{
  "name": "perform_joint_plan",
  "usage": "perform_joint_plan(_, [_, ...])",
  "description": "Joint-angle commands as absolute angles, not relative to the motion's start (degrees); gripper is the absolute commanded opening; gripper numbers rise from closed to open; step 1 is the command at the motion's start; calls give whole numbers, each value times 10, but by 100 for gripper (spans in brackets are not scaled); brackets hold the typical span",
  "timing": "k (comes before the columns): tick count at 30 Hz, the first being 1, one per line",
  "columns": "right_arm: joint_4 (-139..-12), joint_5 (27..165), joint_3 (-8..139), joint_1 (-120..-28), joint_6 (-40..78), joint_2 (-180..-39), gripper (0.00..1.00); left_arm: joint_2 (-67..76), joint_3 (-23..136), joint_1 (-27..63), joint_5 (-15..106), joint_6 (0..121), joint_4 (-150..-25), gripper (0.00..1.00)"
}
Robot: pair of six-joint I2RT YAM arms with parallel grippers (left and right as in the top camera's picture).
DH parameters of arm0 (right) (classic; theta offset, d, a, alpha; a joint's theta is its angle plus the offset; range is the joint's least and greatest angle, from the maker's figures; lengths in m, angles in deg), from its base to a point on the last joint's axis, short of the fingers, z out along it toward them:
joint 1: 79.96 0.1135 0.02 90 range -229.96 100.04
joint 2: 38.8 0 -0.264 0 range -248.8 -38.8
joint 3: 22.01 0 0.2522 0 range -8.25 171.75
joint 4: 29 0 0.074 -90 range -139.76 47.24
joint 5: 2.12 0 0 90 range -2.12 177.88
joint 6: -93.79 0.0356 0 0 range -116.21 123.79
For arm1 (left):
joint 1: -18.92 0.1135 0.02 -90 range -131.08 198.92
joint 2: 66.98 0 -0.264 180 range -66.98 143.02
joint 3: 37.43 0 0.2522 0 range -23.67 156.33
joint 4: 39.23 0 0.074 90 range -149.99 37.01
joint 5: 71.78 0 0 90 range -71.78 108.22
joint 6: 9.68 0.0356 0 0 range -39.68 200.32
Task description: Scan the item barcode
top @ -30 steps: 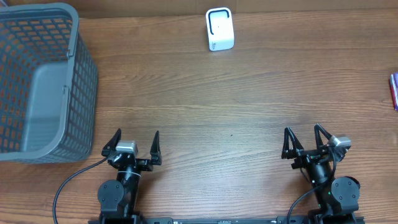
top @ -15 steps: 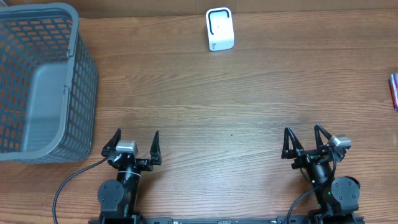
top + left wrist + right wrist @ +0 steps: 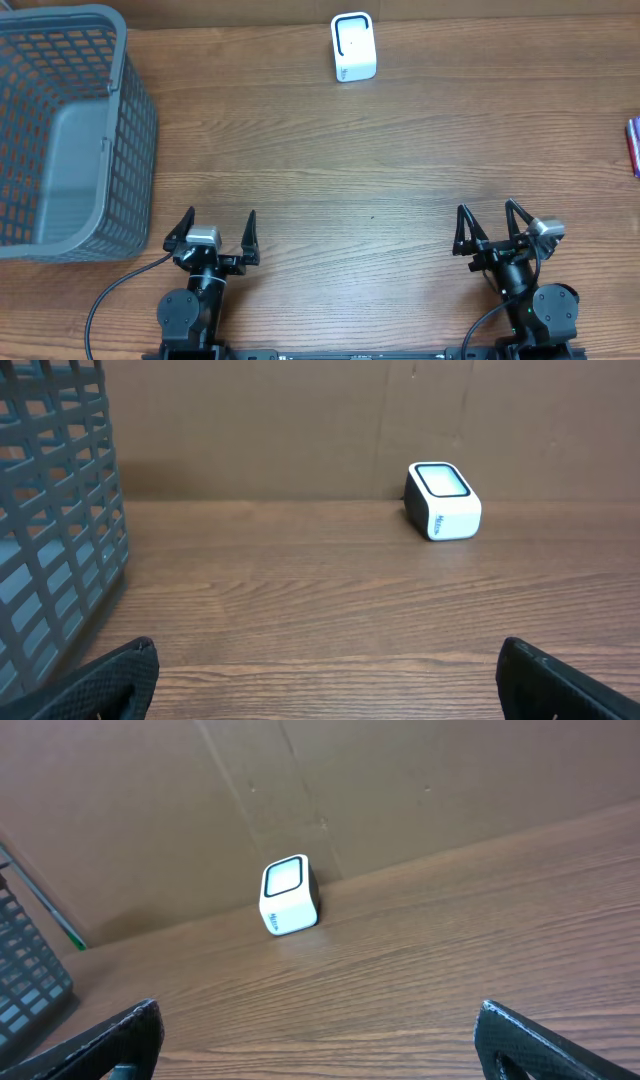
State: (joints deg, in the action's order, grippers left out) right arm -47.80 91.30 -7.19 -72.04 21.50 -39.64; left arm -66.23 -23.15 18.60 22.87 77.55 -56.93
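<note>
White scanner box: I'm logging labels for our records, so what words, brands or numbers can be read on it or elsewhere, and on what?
White scanner: small blue print on its side, too blurred to read.
Grey basket: no text visible.
Item at the right table edge: cropped, nothing readable.

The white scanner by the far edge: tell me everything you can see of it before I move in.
The white scanner is a small boxy block with rounded corners, apparently smooth plastic. Its upper face holds a pale window framed by a dark band, with a tiny red dot inside it in the overhead view. The back looks dark, and one white side bears lettering too small to read. It stands upright on the wooden table near the brown wall, with nothing else touching it.
</note>
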Motion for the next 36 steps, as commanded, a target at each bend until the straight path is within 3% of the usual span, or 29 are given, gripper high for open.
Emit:
perform_joint_plan(1, [-476, 879, -78, -719, 169, -390, 100, -667, -234, 190, 223, 786, -572, 100])
perform_joint_plan(9, [-478, 879, -78, -746, 19, -390, 100, -667, -234, 190, 223, 786, -572, 100])
perform_joint_plan(36, [-476, 879, -78, -766, 18, -390, 100, -667, -234, 190, 223, 786, -572, 100])
